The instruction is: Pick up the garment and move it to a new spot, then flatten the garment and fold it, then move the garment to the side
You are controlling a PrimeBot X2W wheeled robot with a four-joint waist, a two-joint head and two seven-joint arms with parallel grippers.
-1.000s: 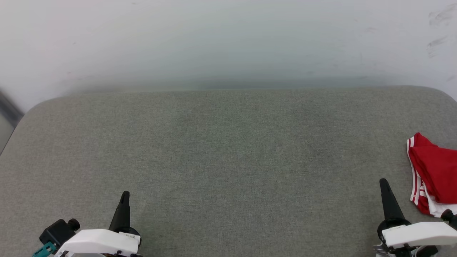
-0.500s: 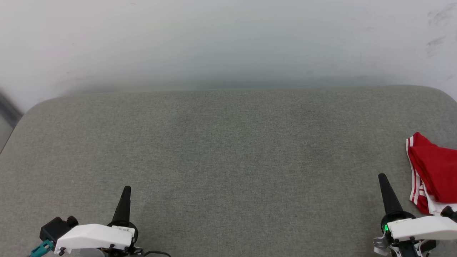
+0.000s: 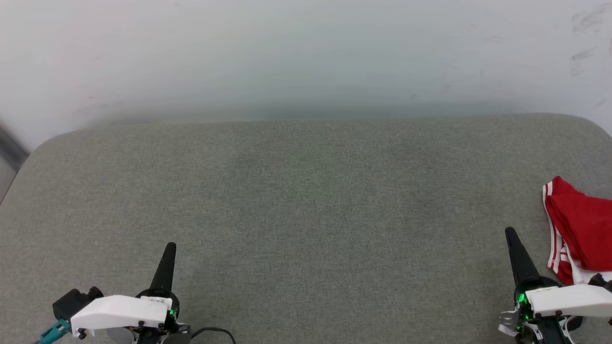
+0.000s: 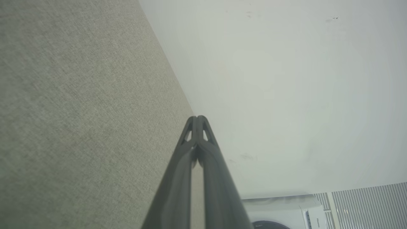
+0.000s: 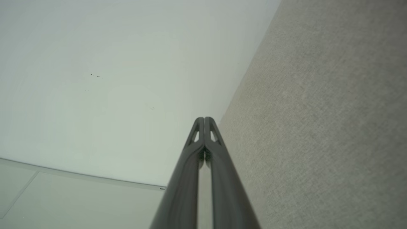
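Red garment lies folded on the grey pad, near the right gripper — it and the left gripper are pressed together. The left wrist view catches a white machine.

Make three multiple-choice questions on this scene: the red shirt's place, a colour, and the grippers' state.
1. Where on the grey fabric-covered surface lies the red soft jersey garment? A) centre B) right edge C) left edge
2. What colours is its striped trim? A) red and white B) blue and yellow C) black and green
3. How are the left gripper and right gripper? A) both open B) right shut on the garment C) both shut, empty
B: it lies by the head view's right border. A: red-and-white stripes edge it. C: both wrist views show tips touching, nothing between.
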